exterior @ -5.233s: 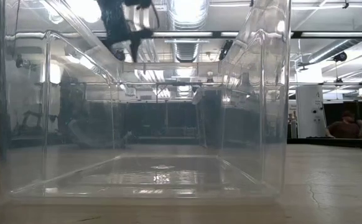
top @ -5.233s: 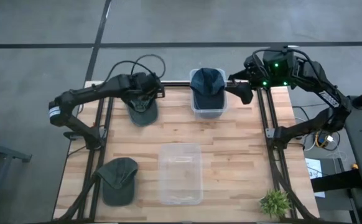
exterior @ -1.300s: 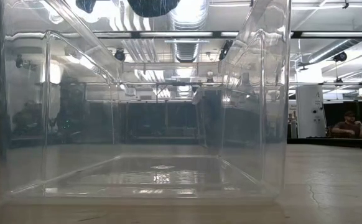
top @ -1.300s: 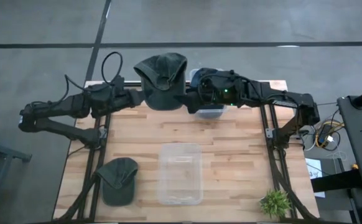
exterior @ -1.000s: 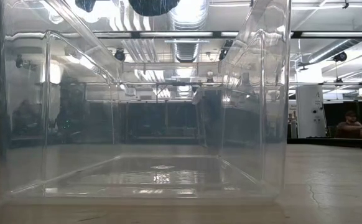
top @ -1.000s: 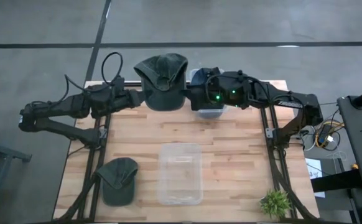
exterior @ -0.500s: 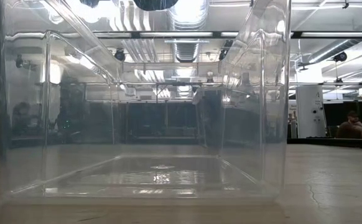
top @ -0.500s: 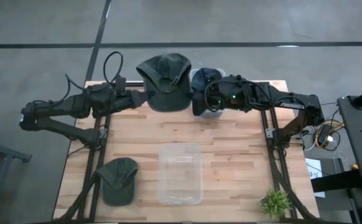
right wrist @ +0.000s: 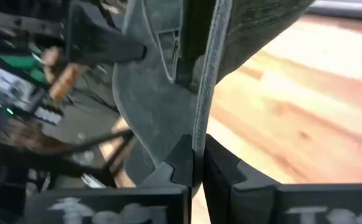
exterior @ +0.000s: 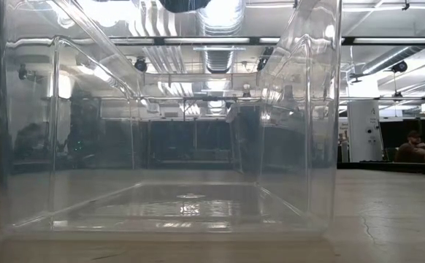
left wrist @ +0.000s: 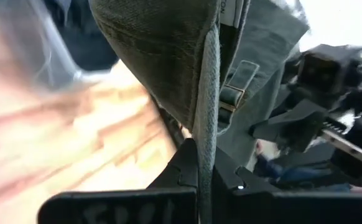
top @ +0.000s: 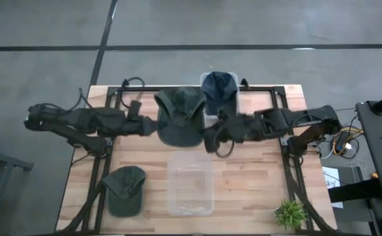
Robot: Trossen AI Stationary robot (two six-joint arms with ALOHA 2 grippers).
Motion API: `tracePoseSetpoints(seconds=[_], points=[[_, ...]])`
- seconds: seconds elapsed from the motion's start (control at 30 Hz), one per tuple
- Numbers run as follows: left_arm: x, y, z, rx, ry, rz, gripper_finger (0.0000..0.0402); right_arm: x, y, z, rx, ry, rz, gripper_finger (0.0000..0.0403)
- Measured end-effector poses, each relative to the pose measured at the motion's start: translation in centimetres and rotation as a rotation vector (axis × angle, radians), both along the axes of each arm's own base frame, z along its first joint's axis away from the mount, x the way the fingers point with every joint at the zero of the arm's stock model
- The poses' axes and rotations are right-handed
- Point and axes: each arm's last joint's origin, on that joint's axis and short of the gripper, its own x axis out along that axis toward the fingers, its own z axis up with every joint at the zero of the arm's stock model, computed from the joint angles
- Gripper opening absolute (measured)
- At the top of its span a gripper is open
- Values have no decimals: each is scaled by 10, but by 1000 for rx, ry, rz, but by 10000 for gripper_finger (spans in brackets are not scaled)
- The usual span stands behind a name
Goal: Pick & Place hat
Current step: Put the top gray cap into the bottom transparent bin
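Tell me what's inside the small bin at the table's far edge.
A dark blue cap fills the small bin. The bin's bottom and anything under the cap are covered. The green cap held by both grippers hangs beside it, not inside.

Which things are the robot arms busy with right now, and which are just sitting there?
Busy with:
- green hat, held up between both arms
- left gripper, shut on its edge
- right gripper, shut on its other edge

Just sitting there:
- big clear bin, just ahead of the hat
- blue hat in the small tub
- another green hat at the table's corner
- little plant
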Motion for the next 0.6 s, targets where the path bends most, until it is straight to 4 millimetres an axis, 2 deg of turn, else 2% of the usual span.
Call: tracePoseSetpoints(seconds=[0.13,0.37,0.6], points=[[12,-17,-12,-33,58,-47,8,-3,20,-14,26,94,11,12],[32,-59,-38,-82,153,-158,3,-6,64,-36,85,194,61,12],[38,-94,-57,-107,227,-239,3,0,111,-67,187,292,110,12]])
